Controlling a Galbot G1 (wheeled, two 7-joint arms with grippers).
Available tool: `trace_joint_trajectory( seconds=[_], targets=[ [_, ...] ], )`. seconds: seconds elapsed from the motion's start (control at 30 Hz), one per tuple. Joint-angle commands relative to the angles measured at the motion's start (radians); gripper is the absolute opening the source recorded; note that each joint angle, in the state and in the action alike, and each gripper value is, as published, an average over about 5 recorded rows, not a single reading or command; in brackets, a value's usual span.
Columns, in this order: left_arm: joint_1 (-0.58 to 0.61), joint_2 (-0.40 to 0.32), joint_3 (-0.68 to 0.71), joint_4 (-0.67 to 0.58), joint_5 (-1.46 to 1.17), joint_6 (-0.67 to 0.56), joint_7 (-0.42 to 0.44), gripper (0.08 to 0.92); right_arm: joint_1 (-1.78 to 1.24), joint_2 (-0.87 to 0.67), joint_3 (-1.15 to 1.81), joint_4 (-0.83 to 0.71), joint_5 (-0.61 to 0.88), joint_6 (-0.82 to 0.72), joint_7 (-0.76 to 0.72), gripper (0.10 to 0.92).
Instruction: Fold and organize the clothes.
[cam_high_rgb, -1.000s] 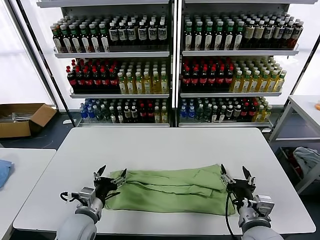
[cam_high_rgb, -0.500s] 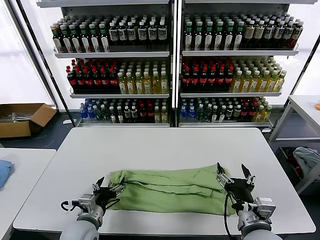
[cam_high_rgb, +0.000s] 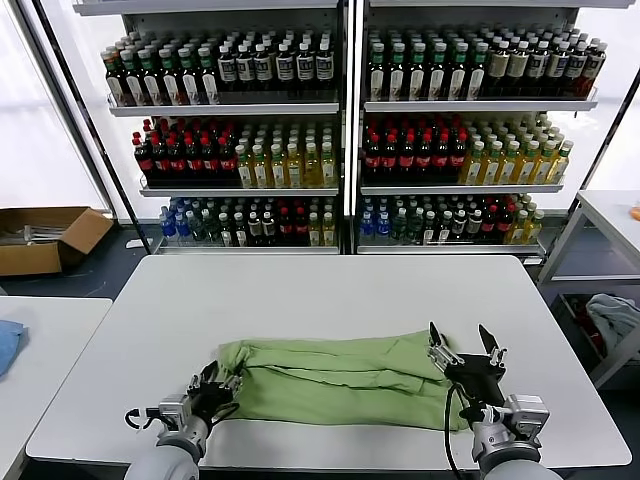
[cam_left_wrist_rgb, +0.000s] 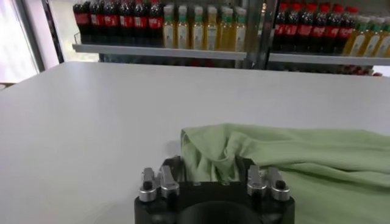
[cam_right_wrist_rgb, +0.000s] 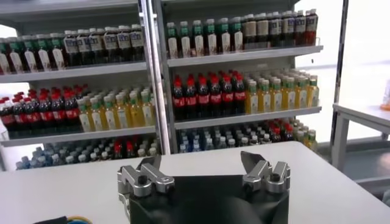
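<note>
Now shirt (cam_high_rgb: 335, 380) corner between left gripper (cam_high_rgb: 212, 387) fingers

light: bright, even; daylight via windows behind shelves (cam_high_rgb: 345, 130)
glare: window areas blown white
shadows: faint, soft on table (cam_high_rgb: 330, 300)
blur: wrist views soft up close

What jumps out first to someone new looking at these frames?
The light green shirt, lying crumpled lengthwise along the near edge of the white table. The left end effector is low at its left end, cloth bunched between its fingers; the right end effector hangs open above the shirt's right end. Behind, shelves of bottled drinks fill the background.
</note>
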Motion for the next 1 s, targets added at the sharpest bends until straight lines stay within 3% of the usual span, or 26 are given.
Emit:
trace_joint_trajectory(
  seconds=[0.03,0.33,0.47,0.57,0.83,0.9,1.0],
  targets=[
    [0.0,-0.008,-0.001,0.027,-0.005,-0.012,0.002,0.549,0.0,0.0,-0.005,0.005,-0.003,-0.001,0.001,0.823],
    [-0.03,0.037,-0.05,0.023,0.009,-0.033,0.0,0.289,0.005,-0.003,-0.01,-0.001,-0.008,-0.001,0.006,0.823],
    [-0.059,0.114,-0.126,0.033,-0.008,-0.034,0.002,0.177,0.016,-0.006,-0.013,-0.003,-0.008,-0.004,0.009,0.823],
    [-0.083,0.221,-0.216,0.057,-0.048,-0.035,0.01,0.11,0.026,-0.01,-0.017,-0.005,-0.006,-0.009,0.011,0.823],
    [-0.159,0.55,-0.464,0.249,-0.127,-0.054,0.052,0.093,0.061,-0.011,-0.039,-0.022,-0.002,-0.016,0.017,0.823],
    [-0.173,0.599,-0.494,0.263,-0.128,-0.053,0.061,0.093,0.067,-0.006,-0.052,-0.026,-0.004,-0.016,0.019,0.823],
    [-0.162,0.609,-0.501,0.205,-0.111,-0.045,0.072,0.093,0.076,0.004,-0.069,-0.028,-0.01,-0.018,0.023,0.823]
  ],
)
